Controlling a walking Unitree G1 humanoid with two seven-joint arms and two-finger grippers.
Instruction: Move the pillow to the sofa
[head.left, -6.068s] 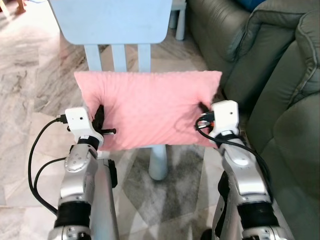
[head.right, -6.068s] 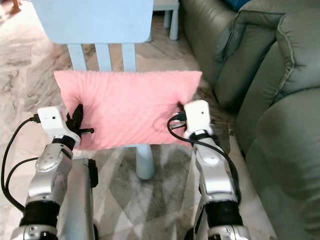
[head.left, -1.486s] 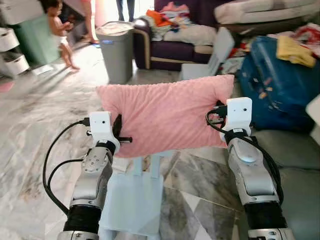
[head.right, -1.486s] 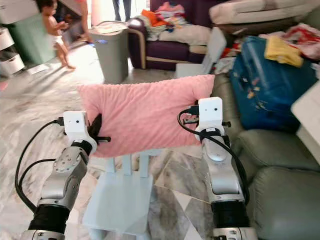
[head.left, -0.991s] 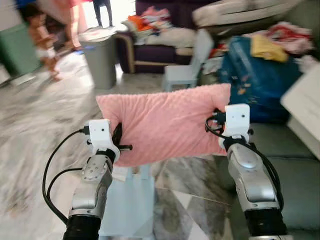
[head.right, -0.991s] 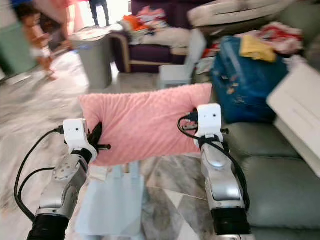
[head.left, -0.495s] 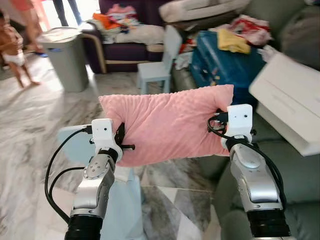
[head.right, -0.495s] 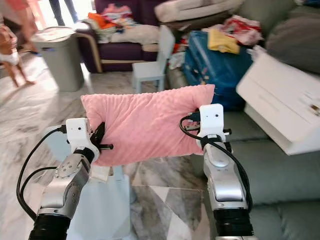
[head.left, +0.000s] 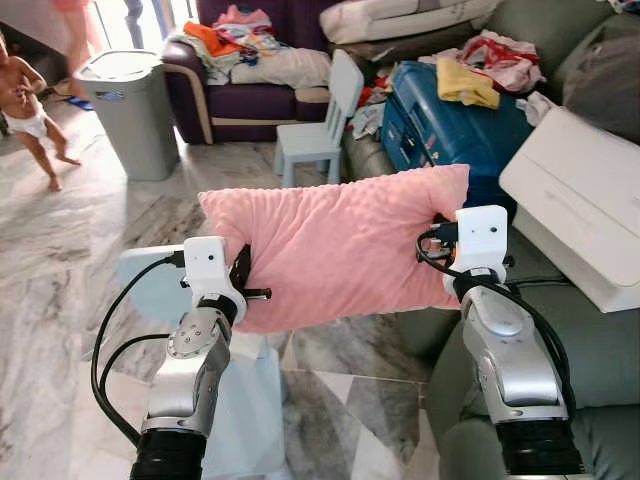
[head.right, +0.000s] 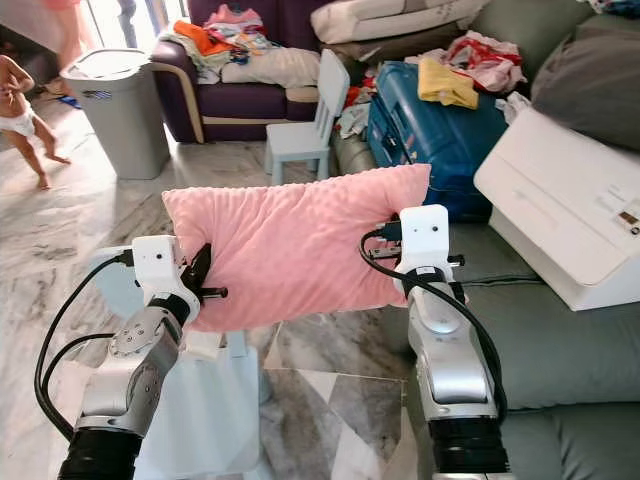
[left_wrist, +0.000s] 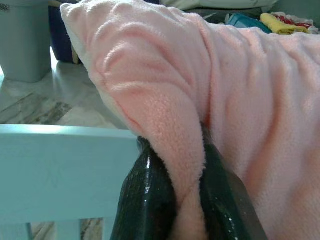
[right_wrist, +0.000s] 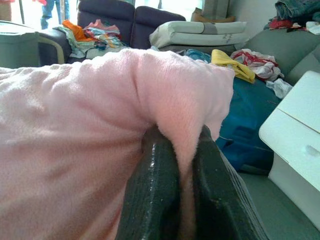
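Standing far left on the marble floor (head.left: 60, 270): a small person (head.left: 25, 105), beside a grey bin (head.left: 130, 105). Left end effector (head.left: 240, 285) clamped on the pink pillow (head.left: 335, 255) at its left edge, a fold of fabric pinched between the 2 black fingers (left_wrist: 150, 200). Pale blue chair (head.left: 235, 400) below the left arm. Pillow held level in the air between both arms, clear of any surface. Right end effector (head.left: 438, 232) clamped on the pillow's right edge. Grey-green sofa (head.left: 590, 350) just right of the right arm, carrying a white box (head.left: 585, 205) and a blue suitcase (head.left: 440, 125).
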